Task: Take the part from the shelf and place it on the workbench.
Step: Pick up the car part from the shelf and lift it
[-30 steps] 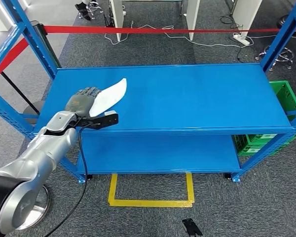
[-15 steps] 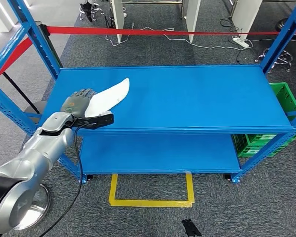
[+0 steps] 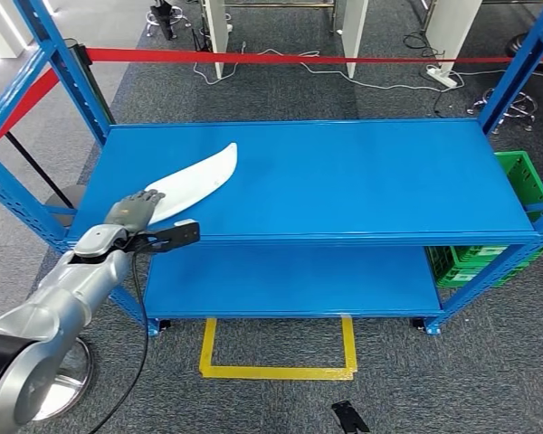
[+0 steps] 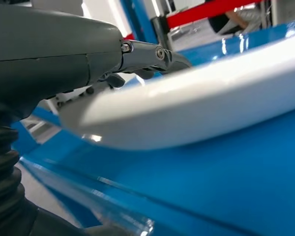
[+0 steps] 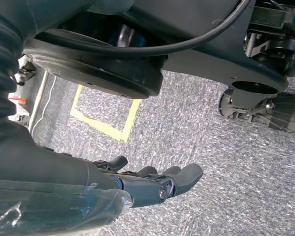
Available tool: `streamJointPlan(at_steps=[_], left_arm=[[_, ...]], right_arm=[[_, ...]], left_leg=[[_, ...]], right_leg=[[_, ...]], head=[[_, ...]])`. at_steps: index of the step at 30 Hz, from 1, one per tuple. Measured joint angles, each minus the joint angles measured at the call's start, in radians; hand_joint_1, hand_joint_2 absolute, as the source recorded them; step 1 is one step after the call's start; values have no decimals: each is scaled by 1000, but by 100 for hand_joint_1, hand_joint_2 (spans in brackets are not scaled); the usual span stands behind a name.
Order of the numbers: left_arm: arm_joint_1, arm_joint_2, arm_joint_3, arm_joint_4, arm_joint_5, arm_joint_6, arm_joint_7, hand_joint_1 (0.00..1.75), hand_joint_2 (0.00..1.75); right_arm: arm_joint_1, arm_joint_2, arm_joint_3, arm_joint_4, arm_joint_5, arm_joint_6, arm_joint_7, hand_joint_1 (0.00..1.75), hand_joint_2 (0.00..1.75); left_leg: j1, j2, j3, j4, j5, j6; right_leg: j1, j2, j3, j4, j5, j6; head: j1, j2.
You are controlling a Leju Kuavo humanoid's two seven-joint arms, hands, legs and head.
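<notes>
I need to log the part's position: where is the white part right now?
In the head view the white part lies on the left of the blue shelf's top deck, with the left hand at its near end.

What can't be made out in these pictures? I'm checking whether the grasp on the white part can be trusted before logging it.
- Left hand contact with the white part: head view, the hand covers the part's near end; whether it grips is unclear.
- Same grasp, left wrist view: fingers lie over the blurred part, its right end cut off by the edge.
- Right hand: hangs over the floor, fingers partly hidden by its cover.
</notes>
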Motion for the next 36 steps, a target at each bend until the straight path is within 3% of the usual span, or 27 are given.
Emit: streamJointPlan(at_steps=[3,7,36], left_arm=[[9,8,10,2,5,-11,6,0,175],[19,15,18,3,12,-16,10,169,175],[26,28,41,3,16,8,12,175,175]], right_arm=[[-1,0,0,0,2,0,0,0,175],[-2,0,0,0,6,1,0,0,175],[-5,0,0,0,12,0,0,0,175]], left_leg=[[0,0,0,0,0,0],[0,0,0,0,0,0],[0,-3,1,0,4,0]], right_leg=[[0,0,0,0,0,0],[0,0,0,0,0,0],[0,-2,1,0,4,-1]], head=[[0,0],[0,0],[0,0]])
